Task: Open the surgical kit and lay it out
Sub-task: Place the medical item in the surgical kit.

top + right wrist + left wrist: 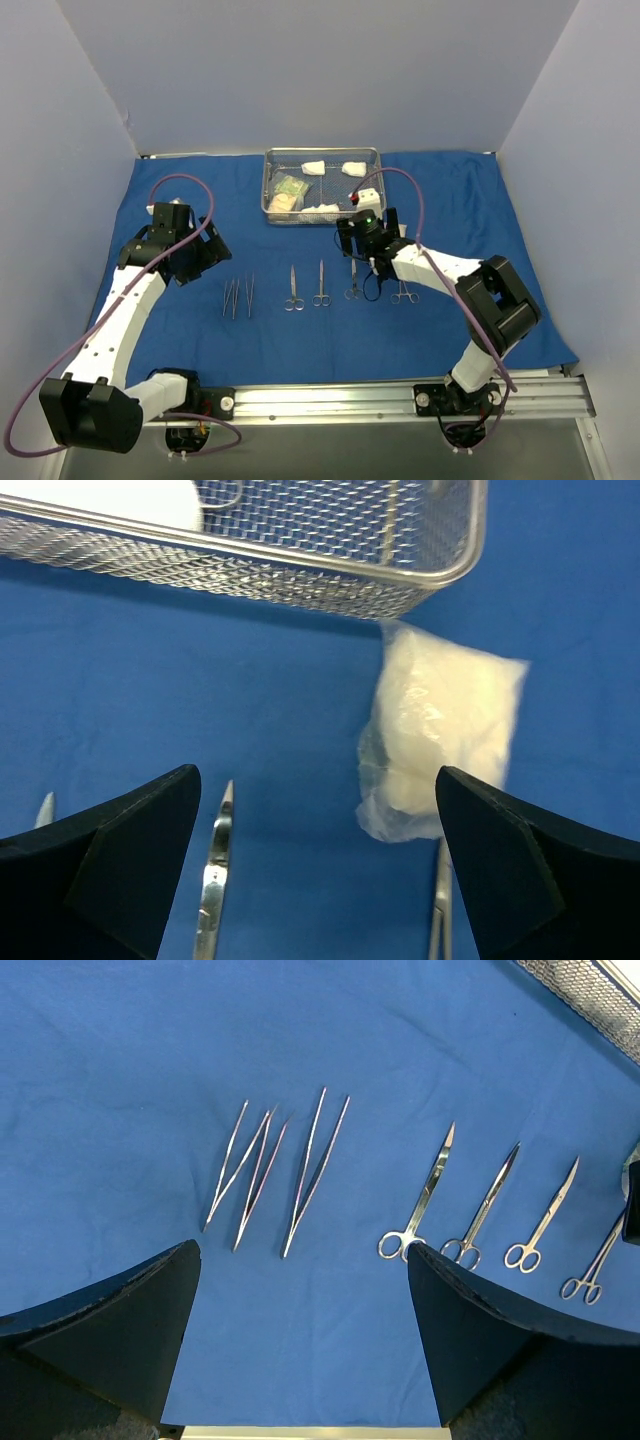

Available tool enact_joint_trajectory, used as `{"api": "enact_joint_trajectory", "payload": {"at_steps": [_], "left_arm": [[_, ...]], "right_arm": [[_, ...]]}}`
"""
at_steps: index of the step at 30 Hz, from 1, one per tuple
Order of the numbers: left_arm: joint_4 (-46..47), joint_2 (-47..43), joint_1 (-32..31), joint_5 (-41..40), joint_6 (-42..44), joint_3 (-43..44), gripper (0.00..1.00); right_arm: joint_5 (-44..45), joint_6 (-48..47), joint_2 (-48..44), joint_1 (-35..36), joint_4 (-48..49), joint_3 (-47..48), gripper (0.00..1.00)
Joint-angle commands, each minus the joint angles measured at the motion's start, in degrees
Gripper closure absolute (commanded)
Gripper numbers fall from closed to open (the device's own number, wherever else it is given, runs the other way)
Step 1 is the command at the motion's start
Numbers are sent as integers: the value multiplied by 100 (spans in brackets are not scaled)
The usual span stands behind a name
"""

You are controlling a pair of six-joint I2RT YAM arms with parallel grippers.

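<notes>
The blue drape point(180, 330) lies spread flat over the table. The wire-mesh tray point(268, 200) stands at the back centre with white gauze pads point(314, 167) and a small packet point(291, 186) inside. Tweezers point(240, 297), scissors point(293, 288) and forceps point(404, 293) lie in a row on the cloth. A clear packet of white gauze point(445, 730) lies just outside the tray's front right corner point(440, 575). My right gripper point(318, 771) hovers open before it, holding nothing. My left gripper point(303, 1247) is open and empty, above the cloth near the tweezers point(315, 1175).
White walls close in the table on three sides. A metal rail point(330, 400) runs along the near edge, carrying both arm bases. Purple cables point(180, 185) loop off each arm. Scissors point(215, 880) and a forceps tip point(440, 910) lie right under my right gripper.
</notes>
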Motion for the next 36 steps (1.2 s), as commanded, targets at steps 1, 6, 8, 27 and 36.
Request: {"api": "enact_joint_trajectory", "payload": {"at_steps": [1, 6, 8, 27, 36], "left_arm": [[1, -140, 64, -72, 112, 16, 6], [-43, -201, 91, -72, 113, -28, 6], [-43, -245, 100, -81, 113, -81, 6], [-174, -369, 214, -143, 200, -98, 6], [-175, -430, 223, -143, 174, -90, 6]], "right_arm": [[1580, -247, 299, 168, -1008, 519, 0], [1449, -194, 651, 256, -1325, 749, 11], [1475, -185, 704, 274, -1352, 775, 16], [1660, 193, 1495, -8, -1993, 1189, 72], [1406, 254, 1110, -121, -1853, 1189, 100]]}}
